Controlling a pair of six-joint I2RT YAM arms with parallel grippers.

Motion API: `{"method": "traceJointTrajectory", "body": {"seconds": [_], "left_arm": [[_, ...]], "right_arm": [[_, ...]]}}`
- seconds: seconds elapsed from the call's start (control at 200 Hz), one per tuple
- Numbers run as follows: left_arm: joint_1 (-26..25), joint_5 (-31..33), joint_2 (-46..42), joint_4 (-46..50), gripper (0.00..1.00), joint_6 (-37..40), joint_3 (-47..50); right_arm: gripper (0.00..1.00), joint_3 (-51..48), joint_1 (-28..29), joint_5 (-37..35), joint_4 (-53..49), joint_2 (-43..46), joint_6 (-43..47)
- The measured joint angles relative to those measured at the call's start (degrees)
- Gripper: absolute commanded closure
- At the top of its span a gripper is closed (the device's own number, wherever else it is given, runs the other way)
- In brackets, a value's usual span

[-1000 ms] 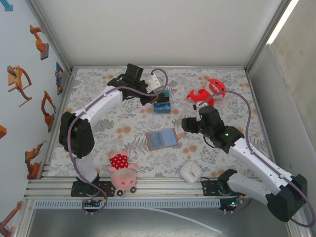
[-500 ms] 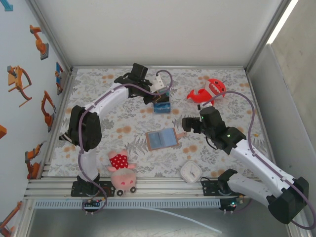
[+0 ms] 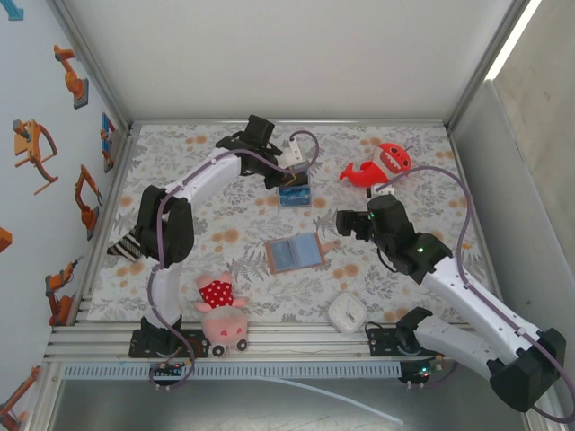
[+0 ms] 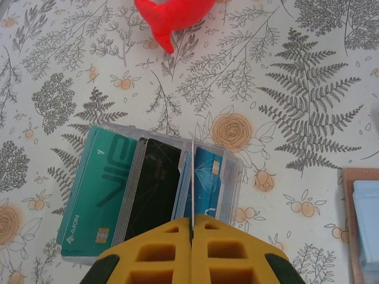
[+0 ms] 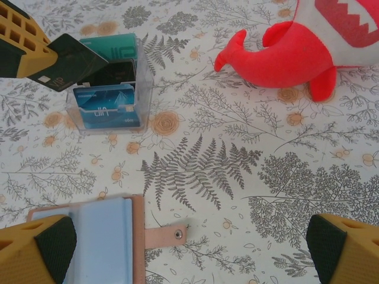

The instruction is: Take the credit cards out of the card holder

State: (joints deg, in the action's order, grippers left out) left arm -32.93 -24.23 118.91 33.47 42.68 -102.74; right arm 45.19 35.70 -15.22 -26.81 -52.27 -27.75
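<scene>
1. Pink and plush, one pig lay left of the card holder and nearer the arm bases, well apart from it.
2. One card holder lay open and flat on the floral table cover. Its tan leather edge framed a blue-grey lining, and its snap tab pointed right.
3. Beyond the card holder stood one clear box packed with cards in three colour groups: teal, black and blue. The number in each group could not be told.
4. Also beyond the card holder, the left gripper hung over that box. Its jaws were pressed together on one dark card, pinched by the edge and tilted above the box.
5. One white clock sat right of the card holder and nearer the arm bases.
6. The right gripper hovered just right of the card holder, above the snap tab. Its jaws were spread wide with nothing between them.
7. One red plush toy with white teeth lay beyond and right of the card holder.
</scene>
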Motion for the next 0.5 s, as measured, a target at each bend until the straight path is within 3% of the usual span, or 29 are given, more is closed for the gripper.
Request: {"method": "traceJointTrajectory", "body": {"seconds": [0.496], "left_arm": [[0.0, 3.8, 7.0, 1.9, 1.00, 4.6, -7.1]], "right_arm": [[0.00, -0.1, 0.0, -0.2, -0.5, 1.2, -1.5]]}}
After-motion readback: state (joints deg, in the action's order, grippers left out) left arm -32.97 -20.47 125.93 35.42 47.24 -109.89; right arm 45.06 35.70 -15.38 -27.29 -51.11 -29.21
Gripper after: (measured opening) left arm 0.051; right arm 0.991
